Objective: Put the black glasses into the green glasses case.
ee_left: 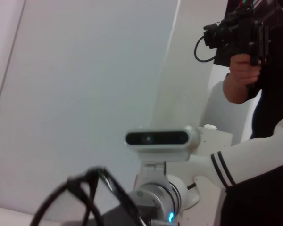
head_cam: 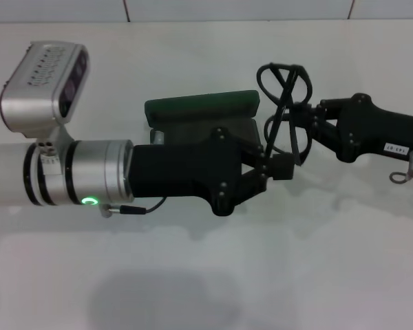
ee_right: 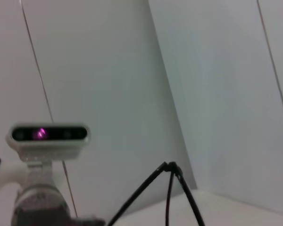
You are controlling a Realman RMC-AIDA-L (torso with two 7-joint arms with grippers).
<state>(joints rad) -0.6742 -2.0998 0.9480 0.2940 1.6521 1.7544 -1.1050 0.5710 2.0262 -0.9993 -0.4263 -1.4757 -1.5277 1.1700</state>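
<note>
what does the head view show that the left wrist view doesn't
Only the head view shows the green glasses case lying open on the white table, with the left gripper in front of it. Only the left wrist view shows a person's hand holding a camera. Both show the black glasses and the right arm.

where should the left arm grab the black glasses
Probably the lower frame loop of the black glasses, approached from the robot's left. The right gripper clamps their middle and holds them upright off the table, so that thin loop hangs free towards the left gripper.
</note>
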